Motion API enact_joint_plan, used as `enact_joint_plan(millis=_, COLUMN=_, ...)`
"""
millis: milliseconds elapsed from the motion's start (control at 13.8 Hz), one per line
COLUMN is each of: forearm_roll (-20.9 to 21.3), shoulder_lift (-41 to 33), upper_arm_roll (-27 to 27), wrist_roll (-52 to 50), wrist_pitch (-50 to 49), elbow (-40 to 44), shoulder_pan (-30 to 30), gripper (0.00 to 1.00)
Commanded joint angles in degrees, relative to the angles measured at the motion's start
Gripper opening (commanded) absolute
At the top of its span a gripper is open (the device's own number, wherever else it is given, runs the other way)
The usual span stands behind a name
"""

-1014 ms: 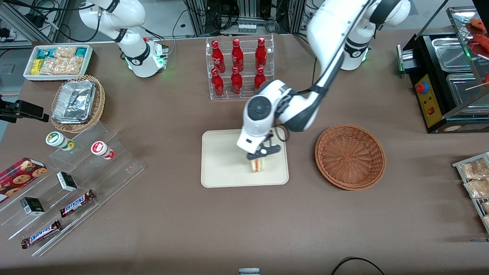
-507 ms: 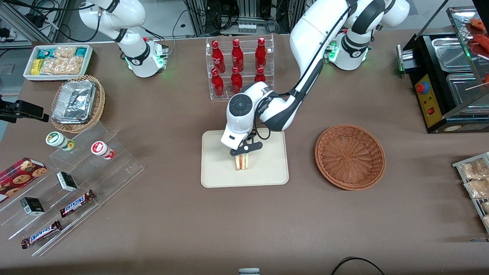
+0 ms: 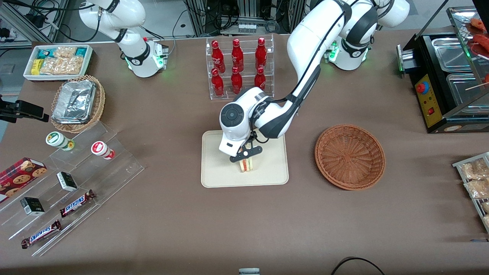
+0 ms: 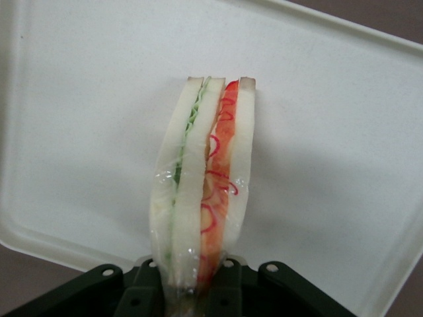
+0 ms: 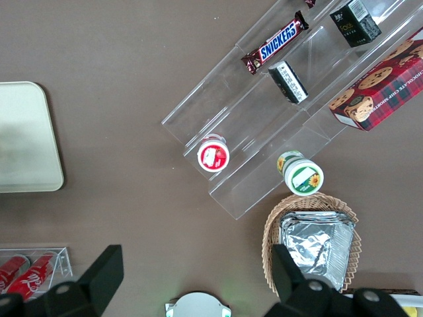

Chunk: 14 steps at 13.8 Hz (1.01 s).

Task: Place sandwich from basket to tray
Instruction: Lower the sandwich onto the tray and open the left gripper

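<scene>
The sandwich (image 3: 246, 165) is a wedge of white bread with green and red-orange filling, wrapped in clear film. My left gripper (image 3: 246, 160) is shut on it and holds it upright over the middle of the cream tray (image 3: 217, 172). In the left wrist view the sandwich (image 4: 205, 178) stands between the black fingers (image 4: 142, 290), with the tray (image 4: 86, 132) under it; I cannot tell whether it touches the tray. The reddish-brown wicker basket (image 3: 350, 156) lies empty beside the tray, toward the working arm's end of the table.
A clear rack of red bottles (image 3: 238, 68) stands farther from the front camera than the tray. Clear stepped shelves with snacks (image 3: 72, 179) and a lighter basket with a foil container (image 3: 76, 102) lie toward the parked arm's end. A black food warmer (image 3: 447, 76) stands at the working arm's end.
My gripper has carried the sandwich a short way over the tray, from slightly nearer the basket to the middle. It stays shut on the sandwich.
</scene>
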Motion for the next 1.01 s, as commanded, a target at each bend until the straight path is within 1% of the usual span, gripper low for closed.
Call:
enact_joint_plan(millis=0, forearm_roll=3.31, shoulder_lift=1.51, upper_arm_roll=0.49, wrist_roll=-4.85, wrist_pitch=1.55, elbow=0.82, shoulder_pan=-1.49, gripper=0.00)
enact_joint_plan(millis=72, forearm_roll=4.28, shoulder_lift=1.42, upper_arm_roll=0.40, wrist_roll=-5.73, wrist_pitch=1.99, elbow=0.29, shoulder_pan=-1.49, gripper=0.00)
enact_joint_plan(millis=145, forearm_roll=4.38, shoulder_lift=1.42, upper_arm_roll=0.40, wrist_roll=-5.74, wrist_pitch=1.99, elbow=0.28, shoulder_pan=-1.49, gripper=0.00)
enact_joint_plan(millis=217, forearm_roll=4.29, shoulder_lift=1.24, upper_arm_roll=0.40, wrist_roll=-5.74, wrist_pitch=1.99, elbow=0.37, shoulder_pan=-1.40, gripper=0.39)
enact_joint_plan(millis=290, forearm_roll=3.86, shoulder_lift=0.89, upper_arm_roll=0.40, wrist_roll=-5.92, wrist_pitch=1.91, elbow=0.37, shoulder_pan=-1.22, gripper=0.99)
enact_joint_plan(millis=580, forearm_roll=3.59, shoulder_lift=-3.58, upper_arm_roll=0.31, wrist_roll=-5.92, wrist_pitch=0.07, elbow=0.72, shoulder_pan=-0.87, gripper=1.00)
enact_joint_plan(millis=725, forearm_roll=2.63, shoulder_lift=-6.39, upper_arm_roll=0.40, wrist_roll=-5.04, wrist_pitch=-3.09, elbow=1.25, shoulder_pan=0.00, gripper=1.00)
enact_joint_plan(millis=797, forearm_roll=2.45, shoulder_lift=-7.97, upper_arm_roll=0.23, wrist_roll=-4.34, wrist_pitch=-4.41, elbow=1.34, shoulder_pan=0.79, gripper=1.00)
enact_joint_plan(millis=942, forearm_roll=2.53, shoulder_lift=-10.35, upper_arm_roll=0.40, wrist_roll=0.38, wrist_pitch=-8.18, elbow=1.25, shoulder_pan=1.06, gripper=1.00)
